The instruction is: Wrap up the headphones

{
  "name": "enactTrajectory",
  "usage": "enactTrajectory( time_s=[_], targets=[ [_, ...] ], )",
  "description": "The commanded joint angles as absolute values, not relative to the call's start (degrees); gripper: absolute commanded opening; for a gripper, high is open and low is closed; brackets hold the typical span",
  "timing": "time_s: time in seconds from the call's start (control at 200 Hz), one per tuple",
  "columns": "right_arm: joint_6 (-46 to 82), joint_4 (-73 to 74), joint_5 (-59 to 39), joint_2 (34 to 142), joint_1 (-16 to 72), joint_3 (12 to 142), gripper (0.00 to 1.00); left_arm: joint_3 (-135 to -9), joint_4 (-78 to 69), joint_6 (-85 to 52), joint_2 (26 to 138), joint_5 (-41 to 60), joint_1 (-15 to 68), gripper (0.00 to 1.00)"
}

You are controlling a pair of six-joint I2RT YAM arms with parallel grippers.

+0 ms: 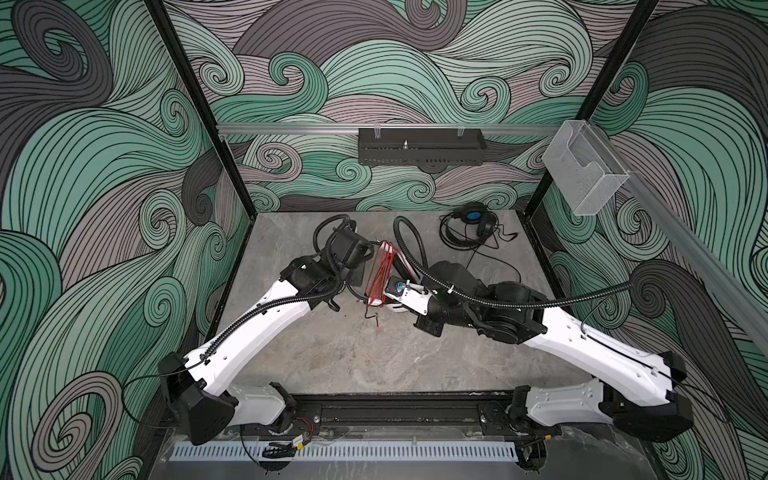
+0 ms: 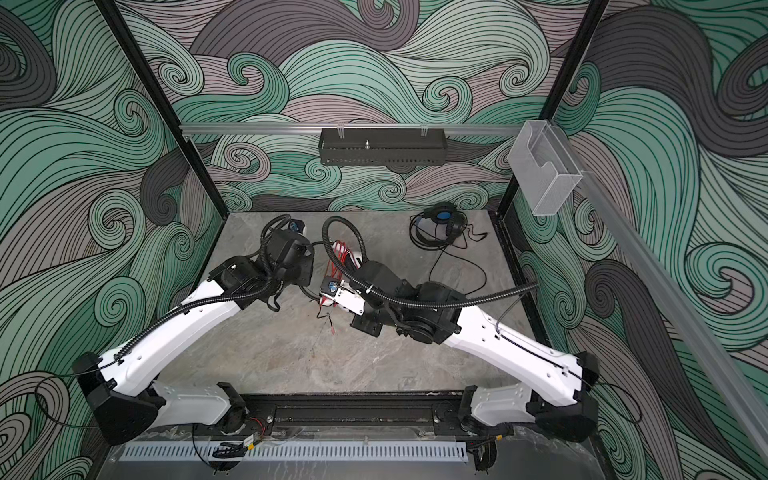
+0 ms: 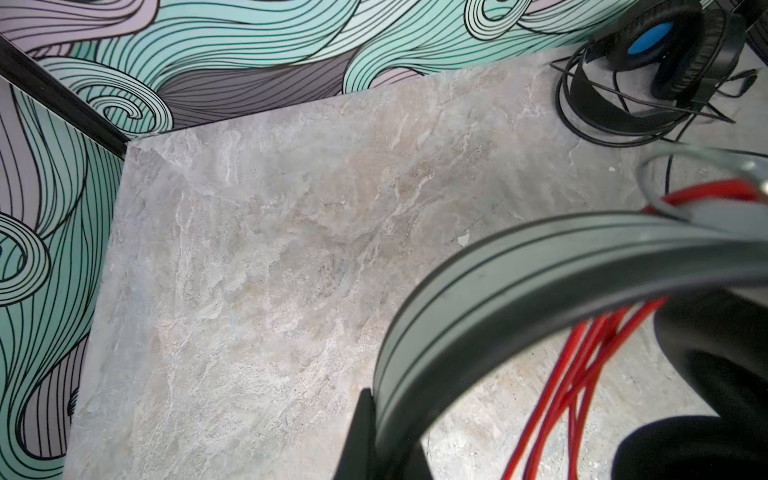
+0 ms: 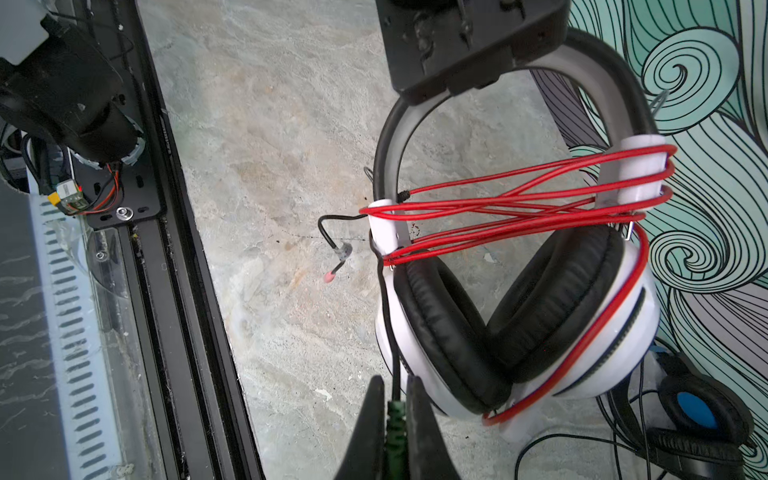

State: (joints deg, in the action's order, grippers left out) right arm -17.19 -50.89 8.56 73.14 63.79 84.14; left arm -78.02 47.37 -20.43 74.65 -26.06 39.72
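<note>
Though well apart, black headphones behind.

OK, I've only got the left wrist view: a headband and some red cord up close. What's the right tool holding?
Observer: The right tool is shut on the green plug, close beside the white headphones.
Operator: And how does the wrap look from the other side?
Observer: The red cord crosses several times between the two sides of the headband, with one strand running round the outside of an ear cup.
</note>
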Motion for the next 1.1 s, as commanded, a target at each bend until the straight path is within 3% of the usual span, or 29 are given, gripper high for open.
enactTrajectory(
  time_s=[0.0, 0.37, 0.675, 1.096],
  targets=[
    [-18.74, -49.3, 8.58, 71.14, 64.16, 85.81, 0.0, -78.64, 48.92, -19.97, 72.97, -24.93, 39.71, 0.0],
    [-17.56, -50.24, 9.31, 83.56, 59.75, 93.25, 0.0, -79.28, 52.34, -12.83, 74.19, -18.63, 42.98, 0.0],
    [-14.46, -47.19, 2.33, 89.33, 52.45, 86.29, 0.0, -71.13, 47.12, -17.3, 75.55, -14.25, 42.98, 0.0],
    [-11.65, -40.47, -3.15, 105.18, 46.29, 83.31, 0.0, -68.87, 38.53, -21.47, 93.38, -6.38, 41.19, 0.0]
  ],
)
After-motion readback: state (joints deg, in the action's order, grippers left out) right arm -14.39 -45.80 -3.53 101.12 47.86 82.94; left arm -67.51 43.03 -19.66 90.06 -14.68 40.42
